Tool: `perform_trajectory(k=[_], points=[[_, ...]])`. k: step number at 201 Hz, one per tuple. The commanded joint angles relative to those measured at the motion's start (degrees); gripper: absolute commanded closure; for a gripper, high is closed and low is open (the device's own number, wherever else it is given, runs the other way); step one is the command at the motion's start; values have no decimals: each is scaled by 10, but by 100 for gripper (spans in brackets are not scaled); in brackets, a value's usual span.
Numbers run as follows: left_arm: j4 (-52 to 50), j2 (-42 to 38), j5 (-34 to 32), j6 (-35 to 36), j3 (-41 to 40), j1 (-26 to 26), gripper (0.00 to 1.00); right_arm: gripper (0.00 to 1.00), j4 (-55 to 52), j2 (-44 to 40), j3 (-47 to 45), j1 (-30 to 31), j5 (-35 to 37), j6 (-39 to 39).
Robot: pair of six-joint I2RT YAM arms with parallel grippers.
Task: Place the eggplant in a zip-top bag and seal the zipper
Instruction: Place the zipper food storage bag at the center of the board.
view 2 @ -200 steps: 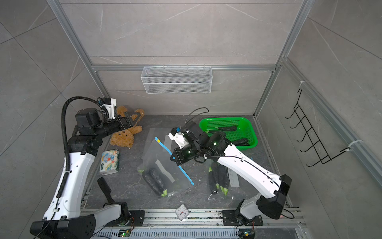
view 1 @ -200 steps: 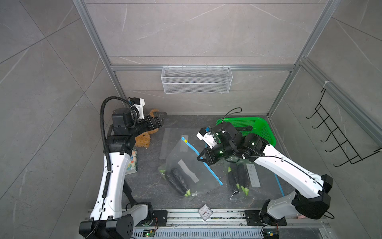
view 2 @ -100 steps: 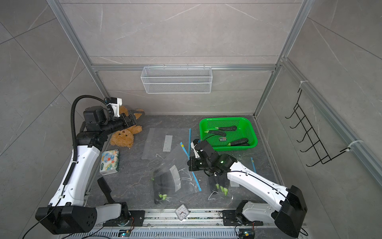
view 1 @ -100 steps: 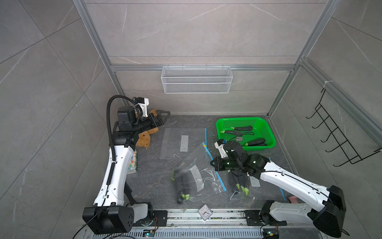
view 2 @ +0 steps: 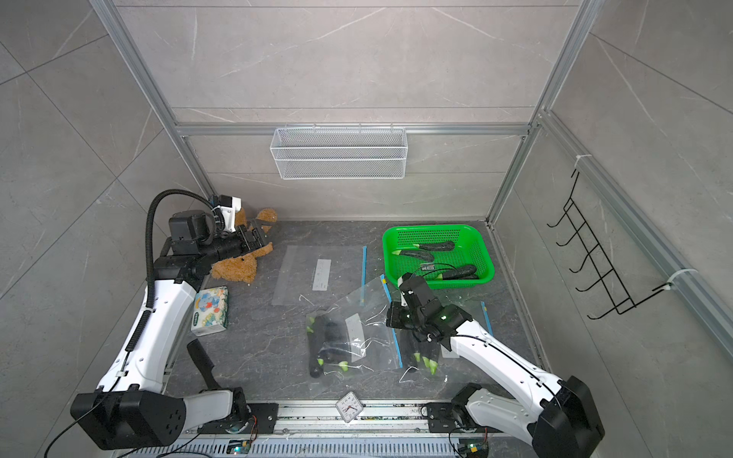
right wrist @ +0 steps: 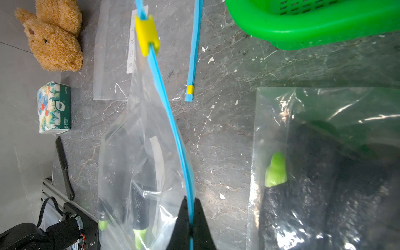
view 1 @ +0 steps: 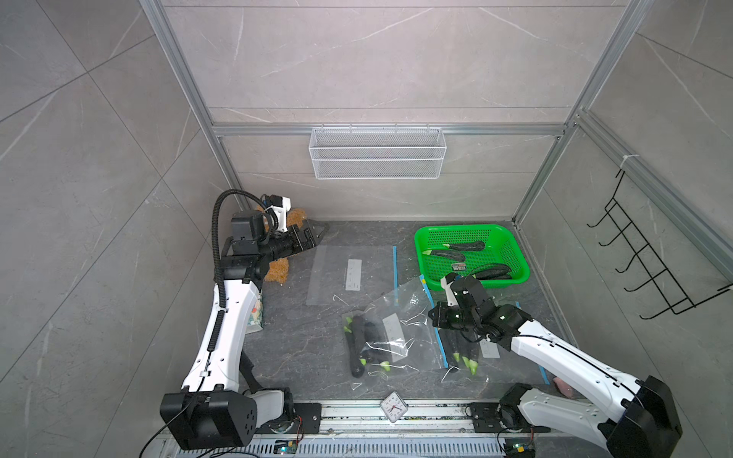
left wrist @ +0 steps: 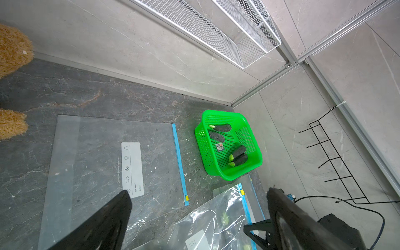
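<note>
Item: bag (view 1: 412,317), eggplants (view 1: 355,343) inside, mid-table. R gripper (right wrist: 189,207) clamped on blue zip strip (right wrist: 171,121). Strip ran lengthwise away from jaws, yellow slider (right wrist: 147,36) at far end. L gripper (view 1: 311,238) spread wide, empty, well off. R gripper nearer, so sealing prob. fell to it.

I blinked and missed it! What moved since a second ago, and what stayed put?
The right gripper, shut on the blue zipper edge of the bag, drew back toward its base and dragged the bag along, tumbling the eggplants inside. The left gripper stayed open near the teddy; the basket and empty bag stayed put.
</note>
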Motion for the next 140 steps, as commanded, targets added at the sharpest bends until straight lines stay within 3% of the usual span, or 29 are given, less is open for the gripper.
perform_trajectory(k=[1,50,84,120,140], points=[[8,-19,5,15,-12,1,0,100,-39,-25,-18,-5,7,-3],[13,-23,-2,13,-42,-11,0,100,-62,-54,-67,-36,15,-5],[8,-24,-40,20,-52,-45,0,91,-46,-55,-91,-74,16,-9],[-2,-29,-77,22,-68,-70,0,64,-79,-58,-64,-104,42,-27],[-2,-35,-104,19,-83,-86,0,54,-117,-72,-32,-112,75,-37]])
